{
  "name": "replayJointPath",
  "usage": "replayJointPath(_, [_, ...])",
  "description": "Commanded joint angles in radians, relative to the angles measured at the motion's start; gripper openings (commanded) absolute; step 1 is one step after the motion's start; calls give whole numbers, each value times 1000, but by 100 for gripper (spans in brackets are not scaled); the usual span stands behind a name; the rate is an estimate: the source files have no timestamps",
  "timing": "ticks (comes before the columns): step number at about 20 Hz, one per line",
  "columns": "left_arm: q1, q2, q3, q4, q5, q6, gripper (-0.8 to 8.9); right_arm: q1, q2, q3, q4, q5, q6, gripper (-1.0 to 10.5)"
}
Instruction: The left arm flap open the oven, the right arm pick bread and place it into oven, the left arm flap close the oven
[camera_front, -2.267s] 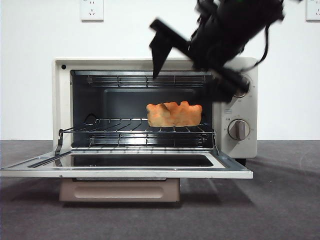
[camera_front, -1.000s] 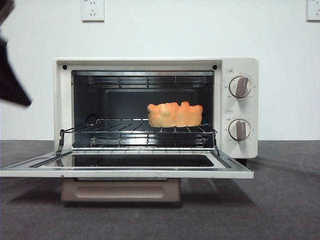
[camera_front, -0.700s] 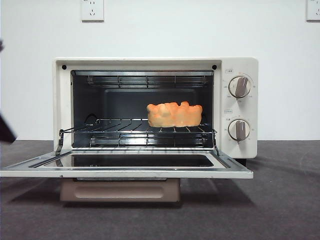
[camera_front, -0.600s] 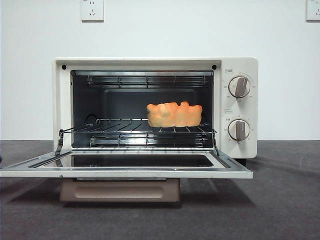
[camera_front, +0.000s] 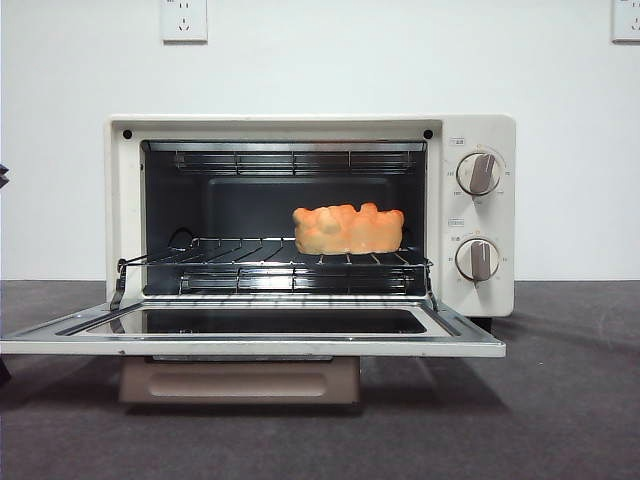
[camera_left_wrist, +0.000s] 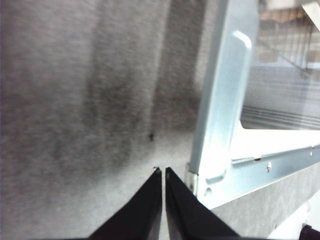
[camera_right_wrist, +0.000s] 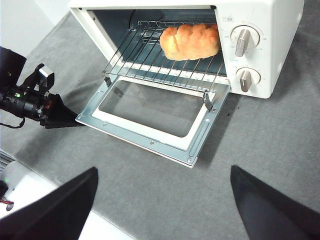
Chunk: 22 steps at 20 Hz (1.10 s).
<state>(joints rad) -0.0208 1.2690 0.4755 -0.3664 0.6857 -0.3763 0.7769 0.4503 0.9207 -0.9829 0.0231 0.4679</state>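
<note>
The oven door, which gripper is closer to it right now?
Left. The left gripper sits low beside a front corner of the open door, jaws shut. The right gripper is pulled back high above the table, jaws open, well clear of the oven.

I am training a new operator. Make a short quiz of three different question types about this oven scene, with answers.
1. True or false: the bread lies on the wire rack inside the oven.
2. The oven door is: A) shut, B) folded down open, C) removed.
3. Fill in: the left gripper is at a ____ of the door, jaws together.

Key: 1 true; 2 B; 3 corner. The right gripper waits above the table, jaws apart and empty.
</note>
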Motion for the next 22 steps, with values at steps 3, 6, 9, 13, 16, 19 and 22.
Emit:
replayJointPath(3, [-6,13,0,48,72,-26,13,5,4,18,11,3,-5,423])
replayJointPath(6, [-6,12,3,115,154,-121,13,5,4,18,11,3,-4,423])
replayJointPath(9, [-6,10,14,245,223,-264,13,5,4,18,11,3,3,423])
replayJointPath(13, [-6,5,63,434,227,-438,13,5,4,18,11,3,3,423])
replayJointPath(16, [-6,5,119,472,183,-475,13,5,4,18,11,3,3,423])
replayJointPath(19, [-6,5,171,471,97,-480,13,5,4,18,10,3,3,423])
replayJointPath(22, [-6,5,204,472,60,-482,13,5,4,18,11,3,3,423])
